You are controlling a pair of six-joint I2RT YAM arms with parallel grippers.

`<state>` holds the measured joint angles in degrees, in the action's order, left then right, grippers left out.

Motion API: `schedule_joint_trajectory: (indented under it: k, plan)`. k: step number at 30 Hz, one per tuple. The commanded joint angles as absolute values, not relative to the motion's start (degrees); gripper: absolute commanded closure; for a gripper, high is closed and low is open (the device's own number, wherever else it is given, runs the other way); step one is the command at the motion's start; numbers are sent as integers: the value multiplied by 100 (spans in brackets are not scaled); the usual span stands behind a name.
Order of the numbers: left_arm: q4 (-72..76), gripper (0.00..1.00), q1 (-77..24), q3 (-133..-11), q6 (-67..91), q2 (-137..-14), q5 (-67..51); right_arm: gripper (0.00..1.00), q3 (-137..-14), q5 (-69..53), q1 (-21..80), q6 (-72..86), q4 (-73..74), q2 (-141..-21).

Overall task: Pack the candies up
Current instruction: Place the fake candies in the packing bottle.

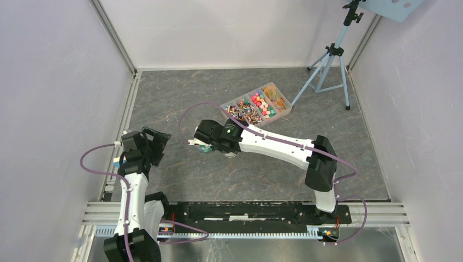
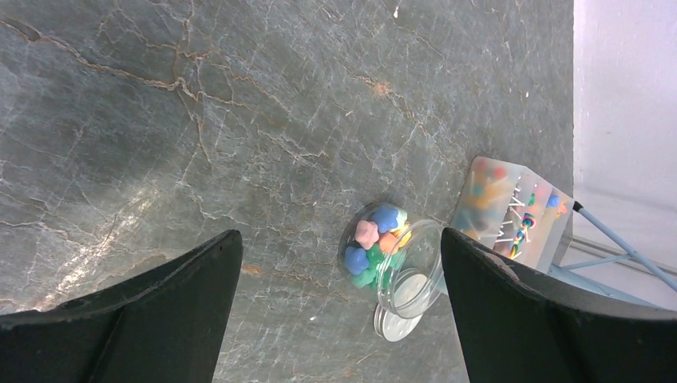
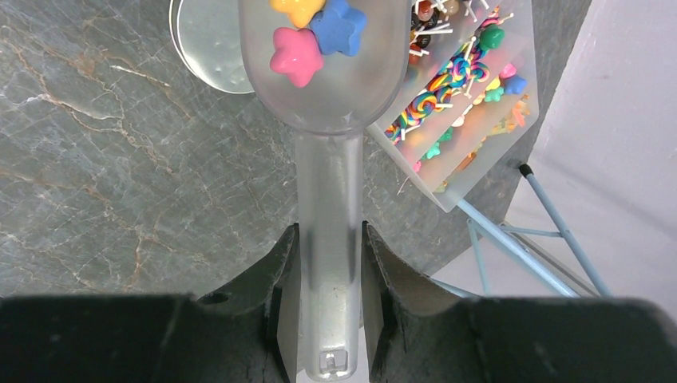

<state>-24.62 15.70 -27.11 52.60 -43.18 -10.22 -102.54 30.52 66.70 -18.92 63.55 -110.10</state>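
Observation:
My right gripper [image 3: 330, 231] is shut on the handle of a translucent scoop [image 3: 327, 104]. Pink, blue and yellow star candies [image 3: 315, 36] lie in its bowl. From above, the right gripper [image 1: 197, 143] hangs mid-table with candies [image 1: 205, 148] at its tip. The left wrist view has a clear tilted vessel [image 2: 411, 267] with several candies [image 2: 375, 243] just above the round grey lid [image 2: 395, 325]; I cannot tell whether that vessel is the scoop's bowl. My left gripper [image 2: 341, 233] is open and empty, well short of them, at the table's left [image 1: 158, 139].
A divided clear tray [image 1: 288, 111] of lollipops and sweets sits at the back right, also in the right wrist view [image 3: 527, 88] and the left wrist view [image 2: 511, 211]. The lid [image 3: 207, 48] lies left of the scoop. A blue tripod [image 1: 327, 60] stands to the right of the tray.

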Motion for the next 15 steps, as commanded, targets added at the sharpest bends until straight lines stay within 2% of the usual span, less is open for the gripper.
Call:
schedule_joint_trajectory:
  k: [1, 15]
  plan:
    - [-2197, 1, 1625, -2702, 5309, -4282, -1070, 100, -10522, 3356, 6739, -2019, 6289, -11058]
    - [-2150, 1, 1636, -2695, 5221, -4317, -1073, 100, -10428, 3687, 6877, -2203, 6214, -11189]
